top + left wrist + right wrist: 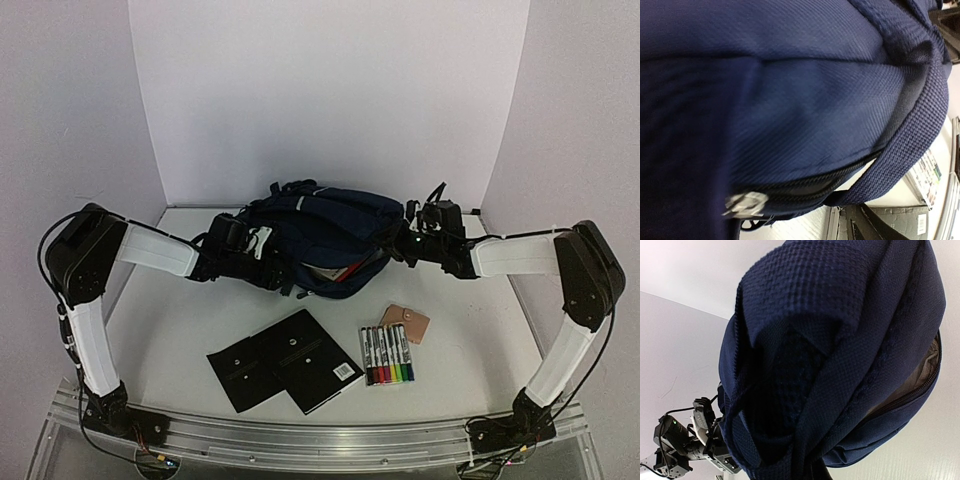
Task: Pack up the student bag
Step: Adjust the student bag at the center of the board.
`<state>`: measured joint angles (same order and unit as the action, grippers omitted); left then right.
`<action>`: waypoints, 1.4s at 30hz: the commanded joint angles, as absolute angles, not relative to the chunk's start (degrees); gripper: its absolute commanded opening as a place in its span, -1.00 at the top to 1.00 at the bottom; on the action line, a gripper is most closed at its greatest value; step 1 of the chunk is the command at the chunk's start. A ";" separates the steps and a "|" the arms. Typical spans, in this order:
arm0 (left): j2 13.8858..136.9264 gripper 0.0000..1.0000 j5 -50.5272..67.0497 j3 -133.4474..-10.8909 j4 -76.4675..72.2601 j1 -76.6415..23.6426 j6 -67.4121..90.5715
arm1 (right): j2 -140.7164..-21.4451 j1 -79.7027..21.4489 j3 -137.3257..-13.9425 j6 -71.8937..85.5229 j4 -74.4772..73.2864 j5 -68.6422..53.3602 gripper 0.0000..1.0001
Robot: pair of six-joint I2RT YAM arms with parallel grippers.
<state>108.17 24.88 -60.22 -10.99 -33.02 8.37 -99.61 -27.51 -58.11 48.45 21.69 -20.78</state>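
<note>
Where the loose things lie, nearest the arms: black notebooks (285,372) lie overlapped on the surface (170,330) in front of the bag (312,238). A pack of markers (387,355) sits just to their right, and a small tan wallet (405,322) lies between the markers and the bag. None of these is packed yet.
Bag: it lies on its side beyond all of them. Its zipped mouth is turned toward the notebooks and partly gapes, with something red and white showing inside.
Step in hand: as I judge it, opening and holding the mouth so the next thing can go in.
Doing it well: the right hand (414,240) should steady its end so the bag does not slide. Meanwhile the left hand (243,256) should raise the upper lip by the cloth beside the zip (815,182), not by the teeth. The gap should end up wide enough for a notebook to pass flat.
Left hand: it reaches in low at the bag's left end, forearm nearly level, with its camera close against the cloth just above the zip. Its fingers are hidden, so I cannot tell whether it grips.
Right hand: it comes in level at the bag's right end and is closed tight. A bunched fold of cloth fills its camera, so it seems to pinch the bag there.
</note>
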 commanded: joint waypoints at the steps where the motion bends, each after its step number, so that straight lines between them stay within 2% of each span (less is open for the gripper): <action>1: 109.19 -0.41 19.67 -63.67 -10.71 -35.14 6.16 | -97.21 -26.94 -58.23 47.02 23.99 -20.11 1.00; 11: 109.23 -0.39 18.86 -62.87 -14.32 -38.25 9.13 | -97.48 -26.93 -57.76 46.77 24.00 -20.33 1.00; 15: 109.34 0.04 19.01 -63.36 -13.99 -38.59 9.75 | -97.16 -26.85 -57.40 46.41 23.99 -20.04 1.00; 18: 107.68 0.29 17.94 -62.55 -14.37 -38.67 11.49 | -96.83 -26.85 -57.14 46.32 23.99 -19.86 1.00; 23: 101.03 0.54 14.24 -58.33 -15.85 -38.67 14.18 | -95.62 -26.80 -56.48 45.35 23.70 -18.54 1.00; 31: 91.97 0.99 10.59 -59.06 -11.38 -38.52 14.58 | -94.28 -26.73 -55.99 41.33 19.89 -17.30 1.00; 36: 92.66 1.00 12.86 -65.82 -6.92 -36.18 13.86 | -92.46 -26.75 -55.64 37.13 17.48 -18.21 1.00; 42: 100.22 1.00 13.01 -78.84 1.68 -31.39 5.24 | -90.98 -26.75 -55.91 32.03 13.78 -19.77 1.00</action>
